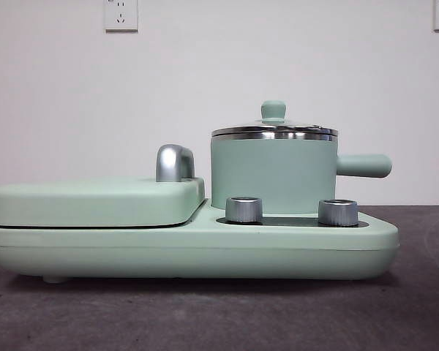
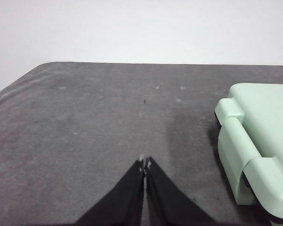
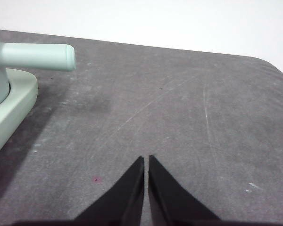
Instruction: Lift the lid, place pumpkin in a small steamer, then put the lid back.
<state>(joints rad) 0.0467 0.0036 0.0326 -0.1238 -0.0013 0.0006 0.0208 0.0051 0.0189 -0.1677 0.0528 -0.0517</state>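
Observation:
The small steamer (image 1: 274, 174) stands on the right half of the mint-green appliance base (image 1: 190, 245), its stubby side handle (image 1: 362, 165) pointing right. The lid (image 1: 274, 130) rests on the steamer, its mint-green knob (image 1: 274, 110) on top. The pumpkin is out of view. My left gripper (image 2: 145, 164) is shut over bare grey table, with the griddle cover's corner (image 2: 254, 141) to one side. My right gripper (image 3: 146, 159) is shut above the table too, well apart from the steamer's handle (image 3: 37, 57). Neither gripper shows in the front view.
A flat mint-green griddle cover (image 1: 95, 201) with a steel handle (image 1: 174, 163) fills the base's left half. Two steel knobs (image 1: 244, 209) (image 1: 338, 212) sit in front of the steamer. White wall with sockets (image 1: 121, 14) behind. Grey table (image 1: 219, 314) lies all around.

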